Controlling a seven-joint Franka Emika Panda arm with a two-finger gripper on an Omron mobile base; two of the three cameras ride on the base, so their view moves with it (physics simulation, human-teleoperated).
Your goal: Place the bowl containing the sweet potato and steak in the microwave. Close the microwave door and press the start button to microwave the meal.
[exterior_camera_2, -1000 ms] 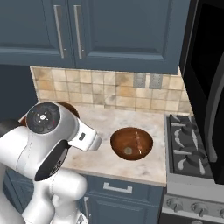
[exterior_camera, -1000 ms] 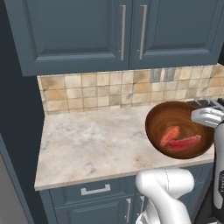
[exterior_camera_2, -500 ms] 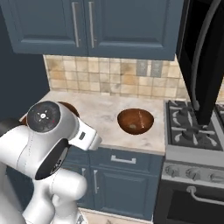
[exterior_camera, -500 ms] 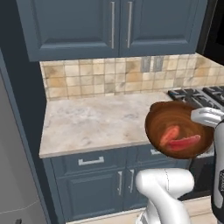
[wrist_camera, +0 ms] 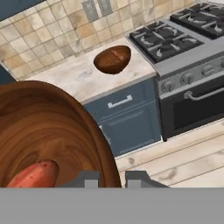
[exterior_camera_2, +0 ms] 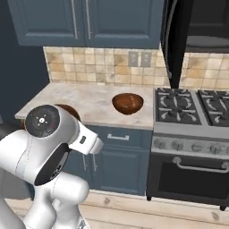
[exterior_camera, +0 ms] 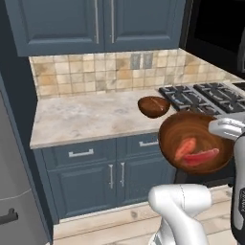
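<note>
My gripper (wrist_camera: 110, 179) is shut on the rim of the wooden bowl (exterior_camera: 194, 136), which hangs in the air in front of the counter edge. The orange sweet potato (exterior_camera: 184, 148) and the red steak (exterior_camera: 201, 157) lie side by side inside it. In the hand view the bowl (wrist_camera: 48, 131) takes up the left side, with the sweet potato (wrist_camera: 35, 175) at the bottom. The gripper (exterior_camera: 225, 128) sits at the bowl's right rim. The black microwave (exterior_camera_2: 203, 22) hangs above the stove with its door (exterior_camera_2: 173, 44) swung open, seen edge-on.
A second, empty wooden bowl (exterior_camera_2: 127, 103) rests on the marble counter (exterior_camera: 81, 117) beside the gas stove (exterior_camera_2: 192, 107). Blue cabinets (exterior_camera: 95, 24) hang above and blue drawers (wrist_camera: 127, 118) stand below. The oven front (exterior_camera_2: 188, 174) faces a wooden floor.
The whole picture has shifted: the base has driven back and to the right, bringing the stove and microwave into view. The bowl stays in my grip.
</note>
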